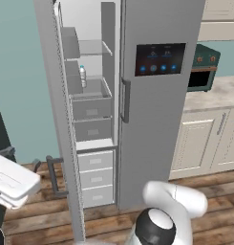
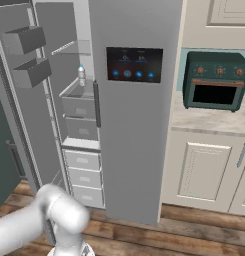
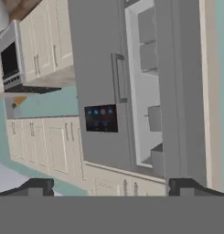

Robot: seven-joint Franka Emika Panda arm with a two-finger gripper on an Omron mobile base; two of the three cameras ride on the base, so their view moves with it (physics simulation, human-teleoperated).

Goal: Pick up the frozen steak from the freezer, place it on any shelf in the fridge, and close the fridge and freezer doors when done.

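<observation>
Showing gripper (image 3: 111, 186) agape, hand view

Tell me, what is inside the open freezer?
Inside the freezer: a clear bottle on a grey bin, a glass shelf above, closed grey drawers below. No steak shows; bin and drawer contents are hidden.

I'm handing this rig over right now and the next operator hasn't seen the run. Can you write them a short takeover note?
Gripper: open, holding nothing, well back from the appliance.
Freezer: its door stands wide open; grey bins and drawers inside, a clear bottle on an upper bin. The frozen steak cannot be made out.
Fridge door, with the touchscreen: shut.
Done: freezer opened.
Left: find and grasp the steak, open the fridge, set it on a shelf, close both doors.
</observation>
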